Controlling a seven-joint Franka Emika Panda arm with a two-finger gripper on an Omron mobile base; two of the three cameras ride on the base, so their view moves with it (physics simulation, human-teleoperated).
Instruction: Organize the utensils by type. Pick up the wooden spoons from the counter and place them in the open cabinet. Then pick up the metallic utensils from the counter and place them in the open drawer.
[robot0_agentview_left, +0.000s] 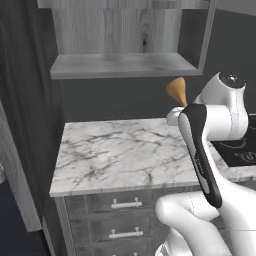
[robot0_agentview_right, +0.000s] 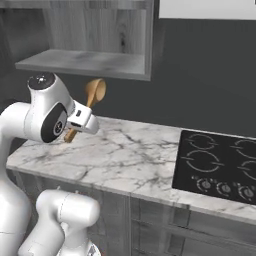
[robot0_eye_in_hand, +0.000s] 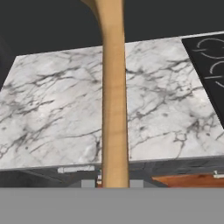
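Spreading wide across the scene: the white marble worktop (robot0_agentview_left: 115, 150), its grey veins running over grey wood-grain cupboards with closed drawers (robot0_agentview_left: 125, 203) and silver bar handles under the front edge. Carrying no utensils on the visible marble in the base views. Meeting a black cooktop (robot0_agentview_right: 220, 162) at the worktop's right end.

Hanging above the back edge of the worktop: the open cabinet (robot0_agentview_left: 125, 64), showing a flat grey inner shelf, bare on the part that is visible.

Rising from below and bending over the front right part of the worktop in the left base view: the white arm, its end effector (robot0_agentview_right: 80, 120) staying high above the marble, below the level of the cabinet shelf.

Pinching a wooden spoon (robot0_agentview_right: 91, 97) by the handle: the end effector, its tips pressed against the two sides of the shaft. Pointing up and slightly tilted: the spoon, its round orange-tan bowl (robot0_agentview_left: 177, 89) standing above the hand and just under the shelf edge, the short end of the handle sticking out below the hand. Touching nothing but the end effector. Running up the middle of the hand view: the long tan handle (robot0_eye_in_hand: 114, 109), with the marble far behind it.
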